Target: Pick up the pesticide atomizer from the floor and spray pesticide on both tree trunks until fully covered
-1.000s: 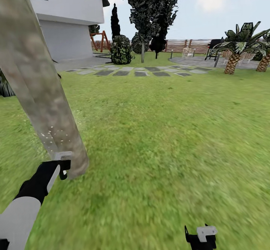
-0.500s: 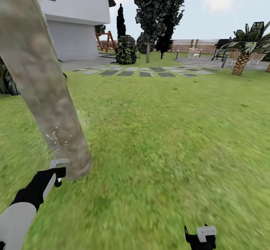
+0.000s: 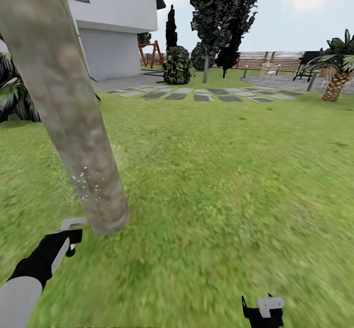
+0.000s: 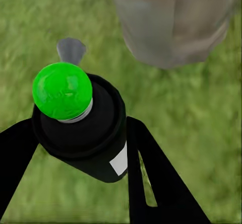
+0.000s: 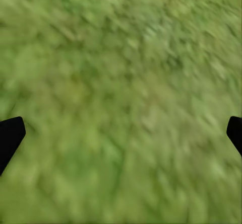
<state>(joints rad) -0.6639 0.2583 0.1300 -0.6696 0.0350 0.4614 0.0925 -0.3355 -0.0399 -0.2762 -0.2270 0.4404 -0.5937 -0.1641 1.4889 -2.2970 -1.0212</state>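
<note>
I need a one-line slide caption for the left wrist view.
Black fingers grip a dark, bright-green-topped spray bottle above grass, near the mottled grey-brown tree trunk.

Daylit lawn (image 3: 221, 180) runs to grey stepping stones (image 3: 196, 94), a white house (image 3: 113, 28), a slatted wooden fence (image 3: 268, 60) and a palm (image 3: 337, 79) beneath pale sky.

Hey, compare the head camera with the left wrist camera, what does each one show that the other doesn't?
Head view alone: the white house, the stepping stones, the fence, the far tree and white pesticide specks low on the trunk. Left wrist view alone: the atomizer with its green spot, held between the dark fingers. Both: the tree trunk base and the grass.
</note>
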